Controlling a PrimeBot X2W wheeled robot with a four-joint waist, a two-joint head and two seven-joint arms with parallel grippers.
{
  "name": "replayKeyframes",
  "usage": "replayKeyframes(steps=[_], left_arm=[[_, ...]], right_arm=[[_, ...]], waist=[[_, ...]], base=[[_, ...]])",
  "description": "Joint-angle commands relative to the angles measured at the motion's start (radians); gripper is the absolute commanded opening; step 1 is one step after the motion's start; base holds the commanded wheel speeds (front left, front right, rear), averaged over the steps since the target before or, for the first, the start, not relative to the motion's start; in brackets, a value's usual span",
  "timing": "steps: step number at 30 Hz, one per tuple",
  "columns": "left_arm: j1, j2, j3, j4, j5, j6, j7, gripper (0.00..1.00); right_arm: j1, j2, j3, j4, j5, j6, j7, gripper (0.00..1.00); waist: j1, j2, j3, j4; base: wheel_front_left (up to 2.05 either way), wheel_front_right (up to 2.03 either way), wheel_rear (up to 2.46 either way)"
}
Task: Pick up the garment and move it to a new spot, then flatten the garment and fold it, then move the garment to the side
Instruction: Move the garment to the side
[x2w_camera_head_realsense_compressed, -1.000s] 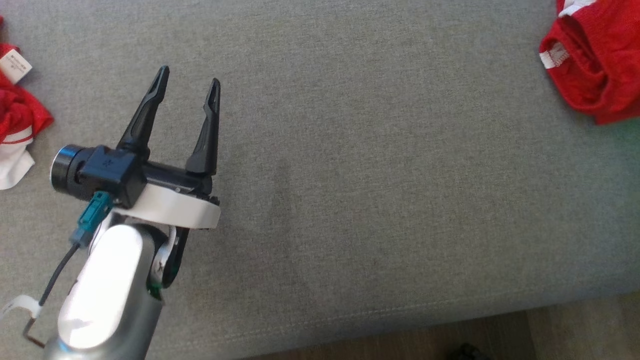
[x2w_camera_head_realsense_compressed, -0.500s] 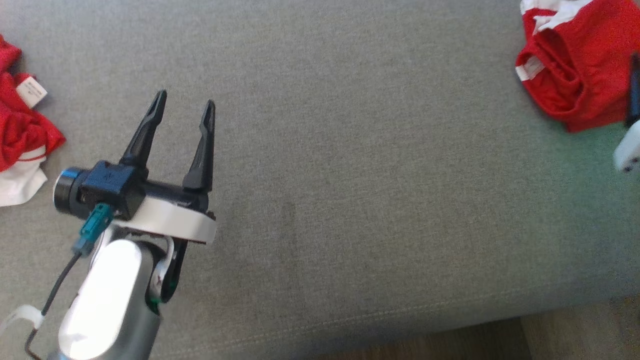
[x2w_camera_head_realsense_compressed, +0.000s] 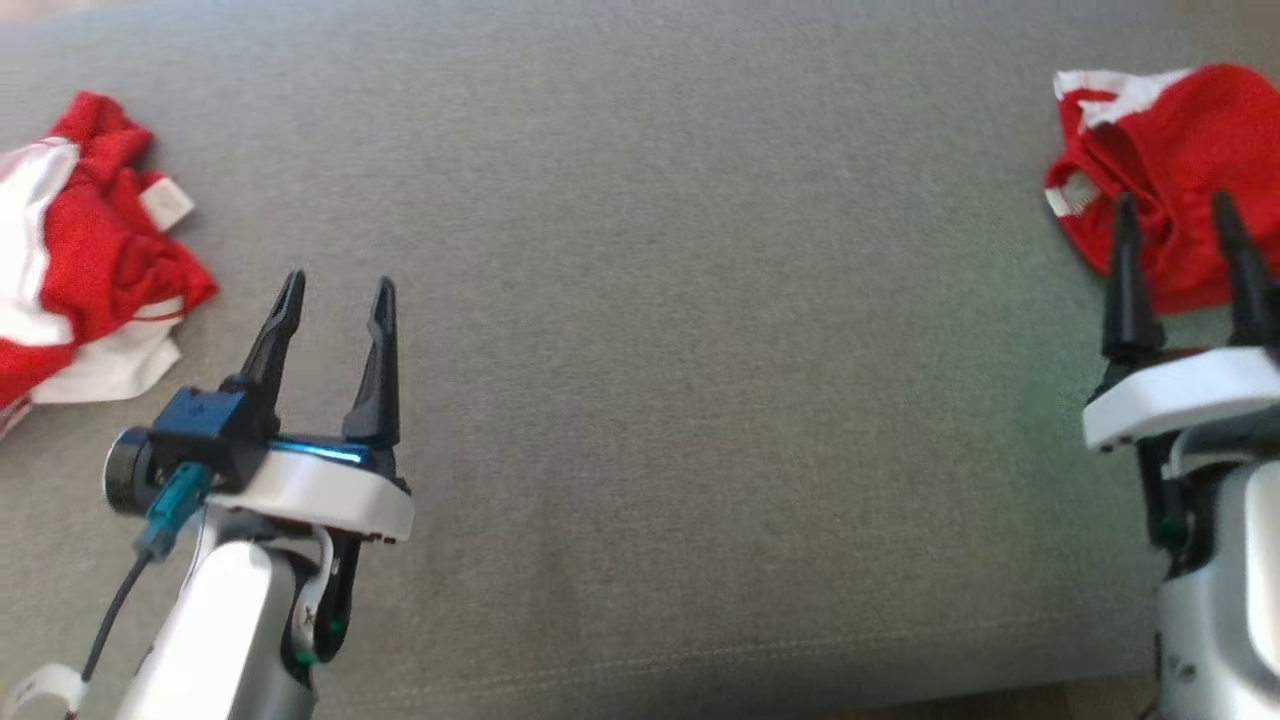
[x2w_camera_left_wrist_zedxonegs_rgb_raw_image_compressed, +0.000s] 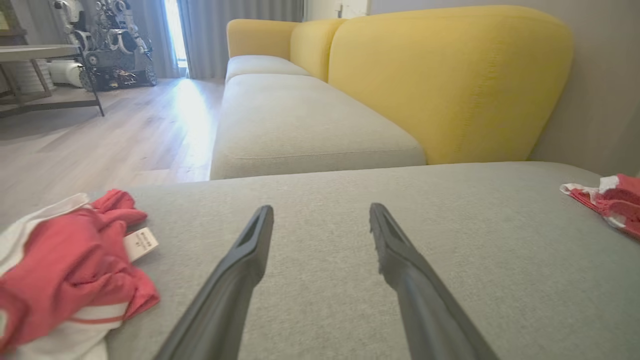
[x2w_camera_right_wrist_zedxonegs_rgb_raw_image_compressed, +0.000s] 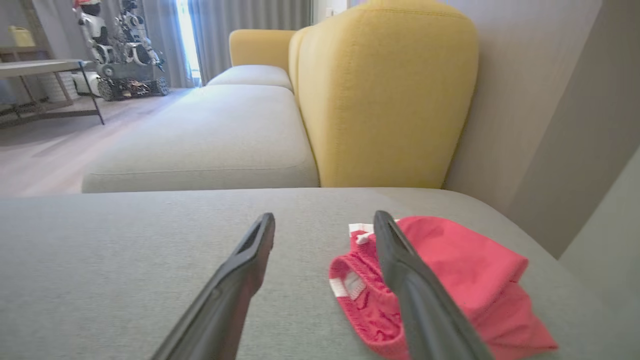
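Right gripper (x2w_camera_head_realsense_compressed: 1172, 215): fingers spread, empty, right beside the bunched red knit garment with white trim (x2w_camera_head_realsense_compressed: 1190, 120) at the right end of the grey fabric cushion (x2w_camera_head_realsense_compressed: 640, 300). Left gripper (x2w_camera_head_realsense_compressed: 339, 282) is spread too, near the crumpled red-and-white garment (x2w_camera_head_realsense_compressed: 90, 250). I'd go in low and pinch a thick fold.

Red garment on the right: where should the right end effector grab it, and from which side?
Take the rolled hem at the garment's left end. It rises as a thick loop off the cushion, while the rest lies bunched. Come from above, slightly left: the open right end effector is near that hem.
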Motion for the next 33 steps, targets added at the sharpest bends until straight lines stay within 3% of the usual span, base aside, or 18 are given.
replayKeyframes(steps=[1,14,33], left_arm=[[-0.016,0.016,0.041,-0.026,-0.005,0.005,-0.008,1.00],[0.045,0.013,0.059,0.026,-0.030,0.013,-0.018,1.00],[0.140,0.021,0.057,0.028,-0.047,0.030,-0.015,1.00]], right_arm=[[0.002,0.002,0.024,-0.042,0.009,0.003,-0.011,1.00],[0.107,0.040,0.087,-0.031,0.058,0.003,-0.072,1.00],[0.215,0.040,0.124,-0.017,0.093,0.003,-0.118,1.00]], waist=[[0.0000,0.0000,-0.015,0.019],[0.0000,0.0000,-0.092,0.101],[0.0000,0.0000,-0.178,0.097]], base=[[0.00,0.00,0.00],[0.00,0.00,0.00],[0.00,0.00,0.00]])
